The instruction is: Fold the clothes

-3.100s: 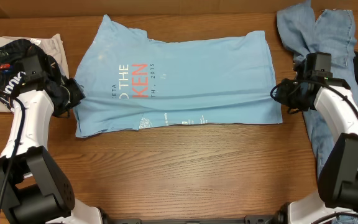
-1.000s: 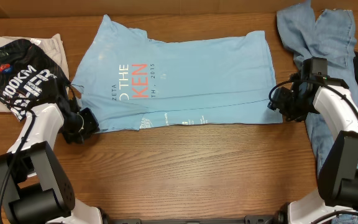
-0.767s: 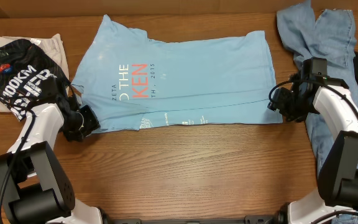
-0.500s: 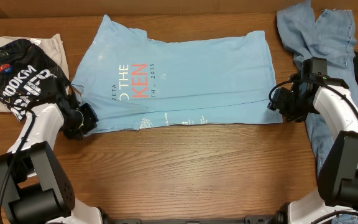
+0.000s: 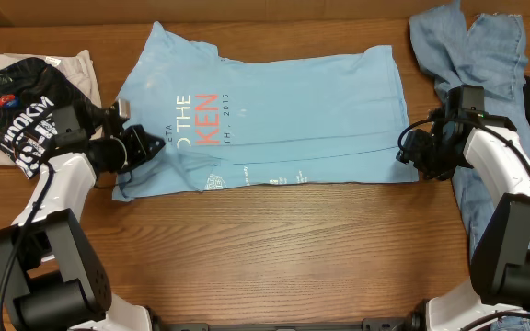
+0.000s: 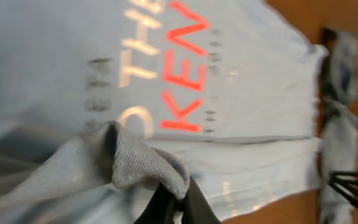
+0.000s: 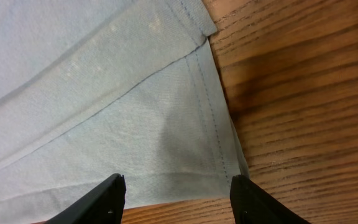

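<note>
The clothes are one light sky-blue T-shirt lying flat across the back of the table, with red and white lettering showing. My left gripper is shut on a bunched fold of the shirt's left edge and holds it raised over the lettering; the black fingertips pinch the cloth. My right gripper stands open at the shirt's lower right corner. In the right wrist view its fingers straddle the hemmed corner, which lies flat on the wood.
Faded denim jeans lie crumpled at the back right, beside the right arm. A black T-shirt with white letters sits on a beige cloth at the far left. Bare wooden table runs along the front.
The left gripper shut on the shirt's lower left edge and carried it up and to the right over the shirt. The right gripper has opened and moved a little toward the front.
</note>
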